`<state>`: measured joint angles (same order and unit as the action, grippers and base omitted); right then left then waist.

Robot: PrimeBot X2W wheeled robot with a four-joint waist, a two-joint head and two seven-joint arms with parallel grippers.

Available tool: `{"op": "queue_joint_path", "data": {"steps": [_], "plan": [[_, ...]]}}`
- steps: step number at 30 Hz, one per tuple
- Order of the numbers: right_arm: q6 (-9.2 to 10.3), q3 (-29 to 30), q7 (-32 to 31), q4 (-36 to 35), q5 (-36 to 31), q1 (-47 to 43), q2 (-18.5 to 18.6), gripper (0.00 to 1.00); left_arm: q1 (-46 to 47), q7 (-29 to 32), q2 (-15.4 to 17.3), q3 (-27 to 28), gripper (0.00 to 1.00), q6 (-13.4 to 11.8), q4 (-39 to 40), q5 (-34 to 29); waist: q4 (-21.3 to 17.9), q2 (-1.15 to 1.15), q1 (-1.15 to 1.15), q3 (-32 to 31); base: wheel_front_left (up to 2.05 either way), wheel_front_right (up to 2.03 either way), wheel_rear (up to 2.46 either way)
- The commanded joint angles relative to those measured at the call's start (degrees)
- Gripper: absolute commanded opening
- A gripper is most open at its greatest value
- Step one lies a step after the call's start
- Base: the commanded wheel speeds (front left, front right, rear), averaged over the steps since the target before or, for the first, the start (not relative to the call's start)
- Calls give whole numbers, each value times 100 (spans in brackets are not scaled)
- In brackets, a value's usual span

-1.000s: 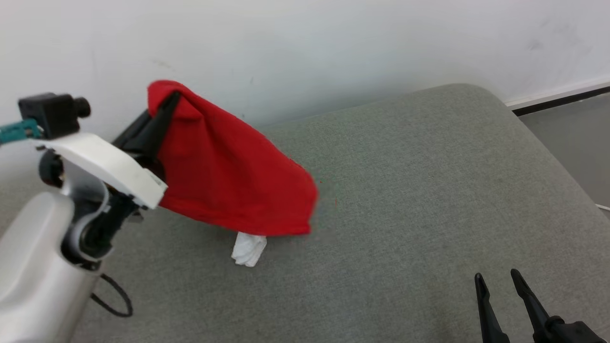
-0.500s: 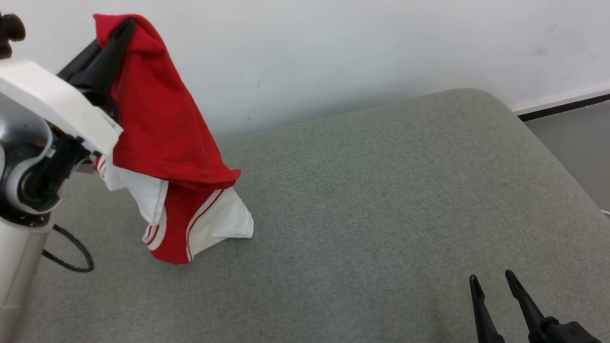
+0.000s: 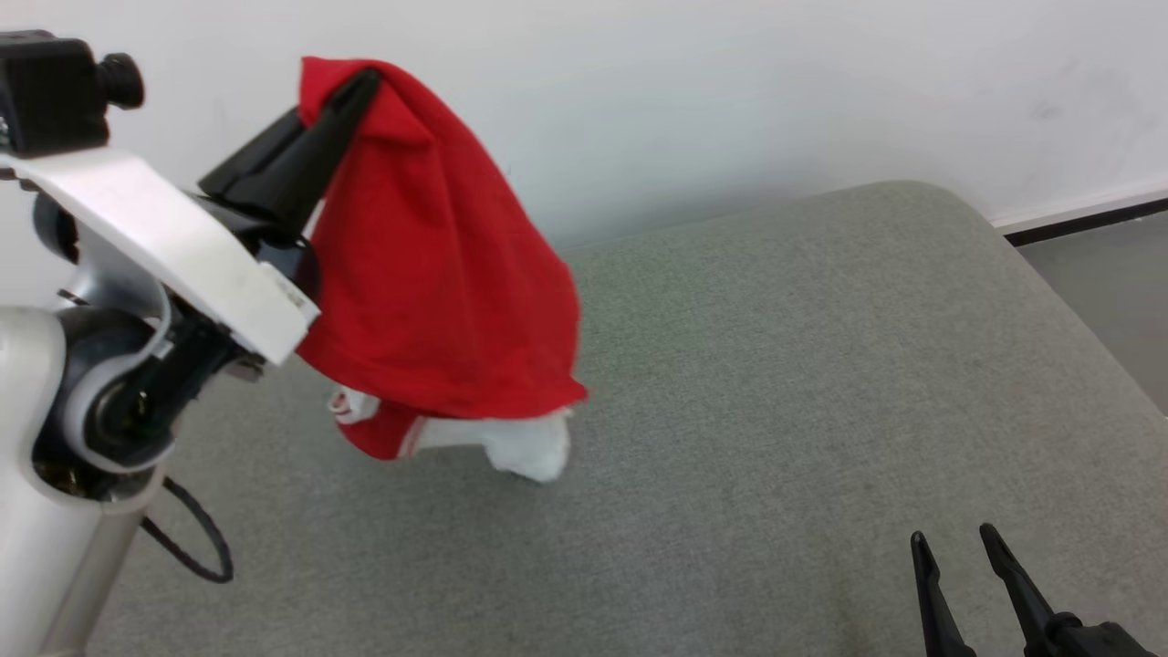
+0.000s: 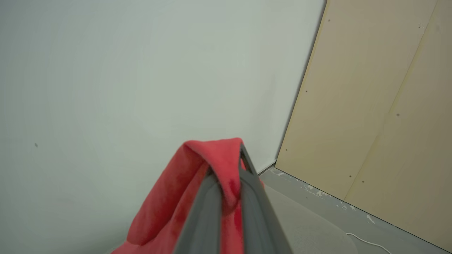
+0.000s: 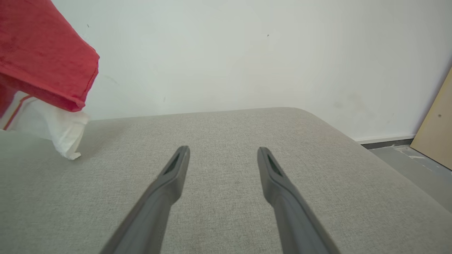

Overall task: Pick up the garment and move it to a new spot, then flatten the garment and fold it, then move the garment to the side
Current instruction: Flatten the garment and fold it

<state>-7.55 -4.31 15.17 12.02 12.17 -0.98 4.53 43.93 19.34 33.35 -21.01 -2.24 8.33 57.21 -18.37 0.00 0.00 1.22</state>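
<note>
The garment (image 3: 438, 265) is red with white, red-striped parts hanging at its bottom. It dangles from my left gripper (image 3: 365, 80), which is raised at the upper left and shut on a fold of its cloth. The left wrist view shows that fold (image 4: 222, 165) pinched at the left gripper (image 4: 226, 165). Its white lower end (image 3: 525, 447) hangs just over the grey cushion (image 3: 776, 365). In the right wrist view the garment (image 5: 42, 60) hangs at the upper left. My right gripper (image 3: 954, 546) stays low at the lower right, open (image 5: 222, 157) and empty above the cushion.
A white wall (image 3: 684, 91) runs behind the cushion. The cushion's rounded right edge drops to a grey floor (image 3: 1113, 283). A black cable (image 3: 196, 538) loops beside my left arm. A tan board (image 4: 381, 106) leans against the wall to the right.
The garment has swung on my left gripper: hanging left with its white parts spread half a second ago, it now hangs further right and bunched. The right gripper has stayed put.
</note>
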Motion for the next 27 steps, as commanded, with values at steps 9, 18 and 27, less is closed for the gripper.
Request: {"op": "queue_joint_path", "data": {"steps": [9,18,27], "plan": [[13,-85,-4,29,-2,49,18,100,-180,204,-290,-130,0,-175,803,361,91,0,0,-21,0,0,0],[13,-148,-4,37,50,111,7,100,-540,80,-899,-504,0,-363,520,560,-124,0,0,122,0,0,0],[13,-201,-4,40,95,322,-81,100,-528,-607,-1099,-465,0,-418,-1599,175,-531,0,0,525,0,0,0]]}}
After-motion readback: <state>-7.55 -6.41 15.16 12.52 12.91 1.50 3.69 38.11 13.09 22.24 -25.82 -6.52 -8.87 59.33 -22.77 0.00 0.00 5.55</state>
